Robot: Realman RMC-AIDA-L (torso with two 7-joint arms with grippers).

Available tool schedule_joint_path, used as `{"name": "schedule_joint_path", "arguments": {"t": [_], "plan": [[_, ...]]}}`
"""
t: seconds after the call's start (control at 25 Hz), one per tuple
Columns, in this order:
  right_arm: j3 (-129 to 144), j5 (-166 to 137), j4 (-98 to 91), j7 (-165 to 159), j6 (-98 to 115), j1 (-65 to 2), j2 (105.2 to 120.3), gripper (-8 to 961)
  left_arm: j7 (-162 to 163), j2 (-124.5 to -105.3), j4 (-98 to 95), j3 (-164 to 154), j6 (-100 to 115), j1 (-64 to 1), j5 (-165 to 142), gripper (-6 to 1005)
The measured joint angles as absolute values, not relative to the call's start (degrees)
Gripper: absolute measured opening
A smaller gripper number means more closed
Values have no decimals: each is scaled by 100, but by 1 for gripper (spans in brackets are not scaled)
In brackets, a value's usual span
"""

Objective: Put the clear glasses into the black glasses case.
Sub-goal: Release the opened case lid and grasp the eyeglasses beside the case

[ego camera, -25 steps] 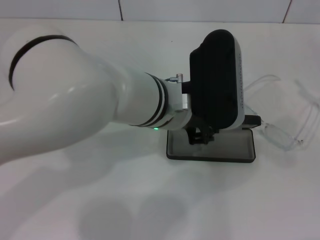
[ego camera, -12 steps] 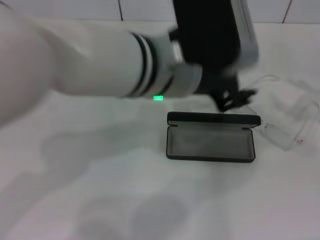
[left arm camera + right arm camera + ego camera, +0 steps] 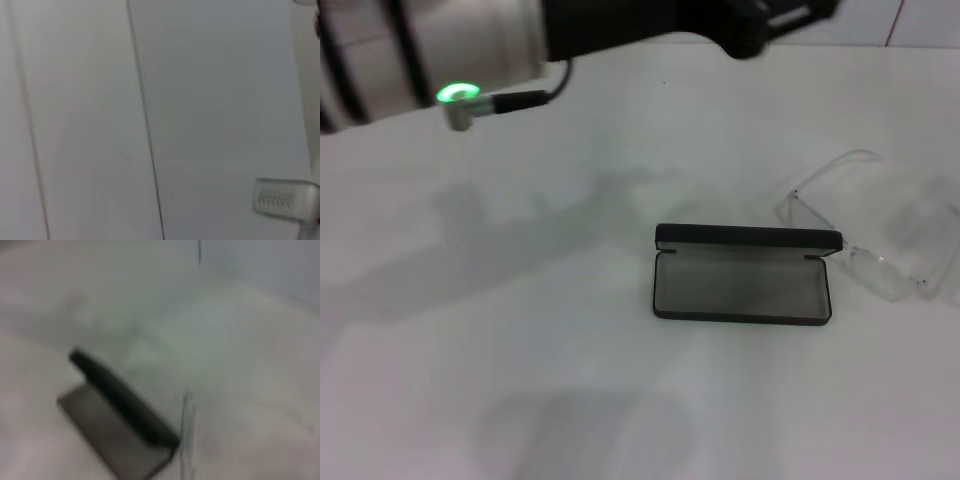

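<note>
The black glasses case (image 3: 741, 275) is seen open on the tabletop (image 3: 520, 380), long axis side to side, lid raised at the far edge. The clear glasses (image 3: 880, 235) lie just right of it, angled, arms pointing away. Risk judged: transparent frames may be mis-grasped, or the case knocked. Left claw is part open; no right claw is seen.

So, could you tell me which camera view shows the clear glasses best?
The head view: the clear glasses lie whole on the table beside the open black glasses case. The right wrist view shows only a faint edge; the left wrist view shows none.
</note>
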State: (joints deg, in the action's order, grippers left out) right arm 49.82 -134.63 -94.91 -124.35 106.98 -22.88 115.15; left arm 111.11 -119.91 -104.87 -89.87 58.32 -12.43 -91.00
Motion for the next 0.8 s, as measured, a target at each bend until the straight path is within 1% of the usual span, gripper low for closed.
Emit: {"name": "schedule_joint_path", "arguments": {"t": [0.12,0.24,0.36,0.56,0.8], "plan": [[5250,-13895,-9645,-12835,11065,-2546,11529,644,10820,-11992,-10286,-8754,5960,-1050,-8534,464],[5608,-14184,-9408,-13029,11072,-2840,11529,644,10754,-11995,-10034,-8574,6182,-1038,-8243,462],[6072,-14520,-8985,-13063,10819,-3176,11555,644,10700,-11997,-9738,-8367,6475,-1033,-7933,460],[6688,-14623,-8388,-13059,10074,-3514,11557,645,10528,-11997,-9178,-7993,7051,-1028,-7331,459],[6757,-14632,-7696,-13019,9812,-3985,11563,645,10456,-11997,-8910,-7784,7348,-964,-7097,459]]}}
